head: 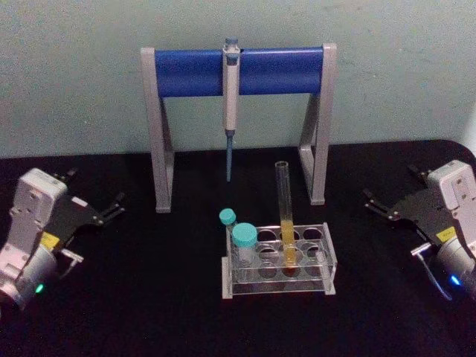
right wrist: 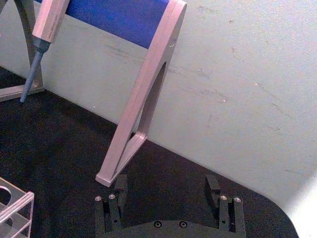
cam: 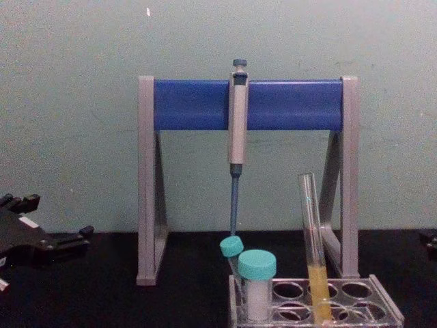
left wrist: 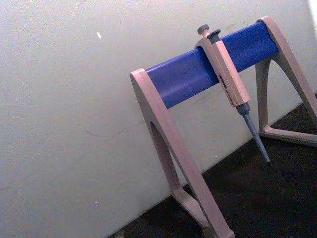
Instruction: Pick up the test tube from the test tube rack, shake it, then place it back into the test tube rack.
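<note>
The black-fingered left gripper (head: 95,186) rests spread and empty at nine o'clock; reaching in, it could clip the short teal-capped plastic tubes (head: 243,236). Beside them the tall, slim, smooth glass test tube (head: 284,212), yellow-orange below, stands in the low clear plastic test tube rack (head: 279,288) at six o'clock; uncapped, it may spill when shaken. At three o'clock the right gripper (head: 390,184) gapes empty.

I find nothing legible. A yellow sticker (head: 50,239) sits on the left gripper (head: 95,190) and another on the right gripper (head: 390,184), print too small to read; the pipette (left wrist: 228,74) bears a dark marking (left wrist: 221,81), also unreadable.
</note>
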Action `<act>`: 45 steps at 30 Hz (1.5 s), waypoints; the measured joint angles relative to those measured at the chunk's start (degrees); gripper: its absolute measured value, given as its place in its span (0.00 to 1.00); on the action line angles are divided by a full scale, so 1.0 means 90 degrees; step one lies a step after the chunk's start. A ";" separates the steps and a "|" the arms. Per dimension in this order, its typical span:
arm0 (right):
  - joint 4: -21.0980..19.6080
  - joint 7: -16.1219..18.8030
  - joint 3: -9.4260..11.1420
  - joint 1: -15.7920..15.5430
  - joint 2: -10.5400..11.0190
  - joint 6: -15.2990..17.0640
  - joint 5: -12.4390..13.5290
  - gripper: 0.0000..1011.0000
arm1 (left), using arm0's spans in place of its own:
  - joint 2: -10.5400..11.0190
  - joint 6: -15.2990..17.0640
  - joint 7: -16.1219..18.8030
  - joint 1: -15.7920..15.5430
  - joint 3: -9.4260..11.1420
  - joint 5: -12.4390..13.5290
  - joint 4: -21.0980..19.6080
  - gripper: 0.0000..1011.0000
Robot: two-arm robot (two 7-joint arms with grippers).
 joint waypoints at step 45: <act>-0.0009 0.0083 0.0081 -0.0038 -0.0032 -0.0072 0.0026 0.99 | 0.0000 0.0000 0.0000 0.0000 0.0000 0.0000 0.0000 0.99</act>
